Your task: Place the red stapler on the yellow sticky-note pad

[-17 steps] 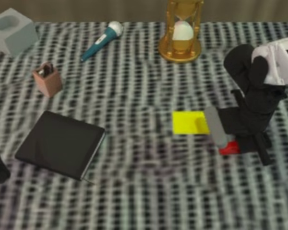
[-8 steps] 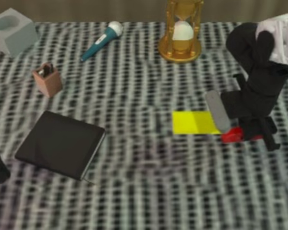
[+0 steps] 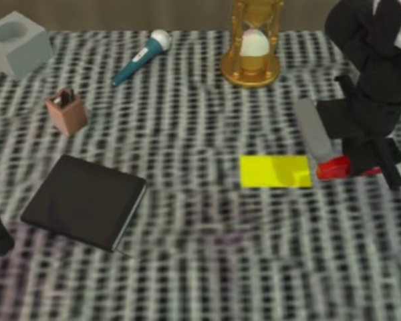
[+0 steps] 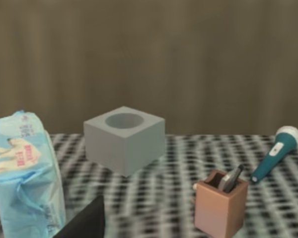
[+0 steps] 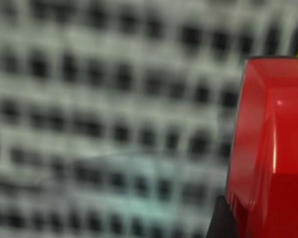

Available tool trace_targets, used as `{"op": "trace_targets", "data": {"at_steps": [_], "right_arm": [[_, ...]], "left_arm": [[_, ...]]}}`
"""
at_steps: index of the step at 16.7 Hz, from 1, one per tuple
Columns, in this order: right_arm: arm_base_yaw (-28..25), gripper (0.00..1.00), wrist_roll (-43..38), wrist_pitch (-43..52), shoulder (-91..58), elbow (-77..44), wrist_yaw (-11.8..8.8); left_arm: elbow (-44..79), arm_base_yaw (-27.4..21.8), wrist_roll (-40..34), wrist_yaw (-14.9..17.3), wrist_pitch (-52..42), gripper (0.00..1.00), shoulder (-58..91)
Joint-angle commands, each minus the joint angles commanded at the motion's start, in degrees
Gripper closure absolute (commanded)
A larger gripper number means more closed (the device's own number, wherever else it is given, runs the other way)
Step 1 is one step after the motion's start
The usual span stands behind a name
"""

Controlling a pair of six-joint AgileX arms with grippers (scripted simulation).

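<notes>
Currently the right gripper (image 3: 361, 164) is grasping the red stapler (image 3: 334, 168) just beside the yellow sticky-note pad's (image 3: 274, 171) right edge.

On the worktop (image 3: 200, 267), the sticky-note pad (image 3: 274, 171) is lying right of centre, with the stapler (image 3: 334, 167) sitting just beside its right edge under the right gripper (image 3: 361, 164). The hourglass (image 3: 251, 43) is standing behind the pad, the microphone (image 3: 142, 56) lying to its left. The notebook (image 3: 83, 200) is lying at the left, the pen holder (image 3: 65, 110) standing behind it and the hollow block (image 3: 17, 43) sitting in the far left corner.
</notes>
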State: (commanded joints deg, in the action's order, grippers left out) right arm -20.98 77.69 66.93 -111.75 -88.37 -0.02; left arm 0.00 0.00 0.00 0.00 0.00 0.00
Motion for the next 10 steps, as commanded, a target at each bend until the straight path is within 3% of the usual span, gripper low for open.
{"op": "trace_targets", "data": {"at_steps": [5, 10], "right_arm": [[-0.59, 1.00, -1.19, 1.98, -3.20, -3.95, -0.01], [-2.91, 1.00, -6.44, 9.60, -13.58, -22.35, 0.01]], "left_arm": [[0.00, 0.00, 0.00, 0.00, 0.00, 0.00, 0.00], [0.00, 0.00, 0.00, 0.00, 0.00, 0.00, 0.00]]}}
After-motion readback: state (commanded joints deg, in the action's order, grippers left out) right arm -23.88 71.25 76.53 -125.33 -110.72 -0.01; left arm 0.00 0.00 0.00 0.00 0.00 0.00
